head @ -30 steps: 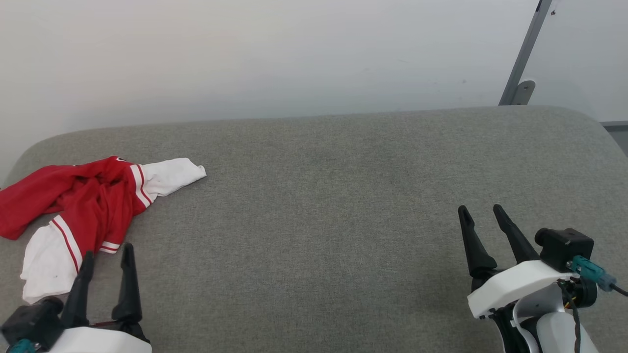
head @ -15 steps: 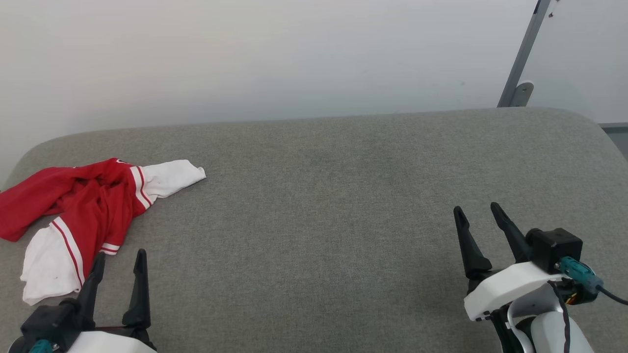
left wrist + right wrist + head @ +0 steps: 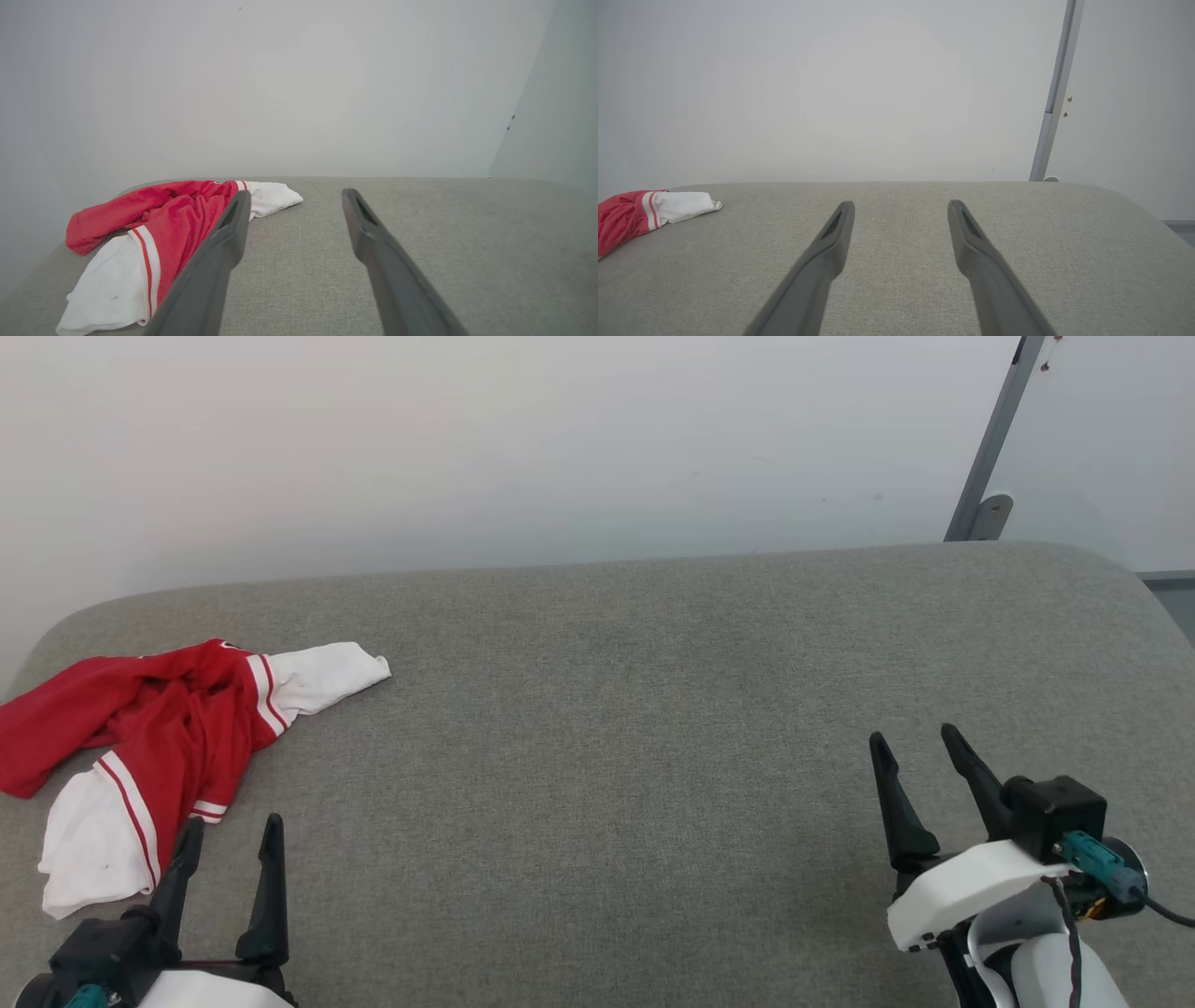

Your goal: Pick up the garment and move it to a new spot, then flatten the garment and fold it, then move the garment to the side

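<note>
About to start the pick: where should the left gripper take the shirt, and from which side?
Likely the shirt at its bunched red middle, left gripper approaching from above: folds stand up there, while the white sleeves lie flat.

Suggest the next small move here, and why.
Probably ease the left tool forward and slightly to its left, onto the crumpled red long-sleeved shirt with white sleeve ends. The tool's two fingers stand apart and hold nothing. The shirt lies in a heap at the left end of the grey fabric-covered surface, just ahead of it. The right tool, also open, sits far across.
</note>
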Motion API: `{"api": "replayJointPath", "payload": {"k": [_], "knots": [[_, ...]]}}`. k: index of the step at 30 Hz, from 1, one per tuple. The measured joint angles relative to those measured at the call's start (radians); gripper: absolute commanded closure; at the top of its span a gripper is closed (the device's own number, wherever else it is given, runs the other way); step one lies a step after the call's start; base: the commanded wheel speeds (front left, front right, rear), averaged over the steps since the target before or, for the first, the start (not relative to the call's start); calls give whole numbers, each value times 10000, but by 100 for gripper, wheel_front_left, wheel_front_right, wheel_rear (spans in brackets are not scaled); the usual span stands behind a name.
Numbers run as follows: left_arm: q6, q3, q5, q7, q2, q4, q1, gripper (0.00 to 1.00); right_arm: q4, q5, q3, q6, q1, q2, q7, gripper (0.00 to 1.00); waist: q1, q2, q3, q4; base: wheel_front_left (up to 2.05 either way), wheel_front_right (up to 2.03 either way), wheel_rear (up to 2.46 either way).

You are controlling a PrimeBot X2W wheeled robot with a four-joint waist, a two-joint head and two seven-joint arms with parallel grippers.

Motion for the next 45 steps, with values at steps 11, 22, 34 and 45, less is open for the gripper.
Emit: {"api": "replayJointPath", "payload": {"k": [11, 22, 34, 45], "knots": [[-63, -94, -155, 0, 8, 104, -22, 0, 27, -84, -169, 0, 160, 86, -61, 0, 0, 0, 12, 83, 0, 0, 0], [238, 236, -564, 163, -10, 188, -82, 0, 67, -6, 196, 0, 148, 146, 4, 0, 0, 0, -225, 1088, 0, 0, 0], [744, 560, -708, 410, 23, 12, 222, 0, 428, 142, 1016, 0, -111, 174, 33, 0, 0, 0, -517, 2646, 0, 0, 0], [1011, 652, -844, 604, 25, -337, 531, 0, 702, 443, 1720, 0, -384, 205, 2, 0, 0, 0, -695, 4102, 0, 0, 0]]}}
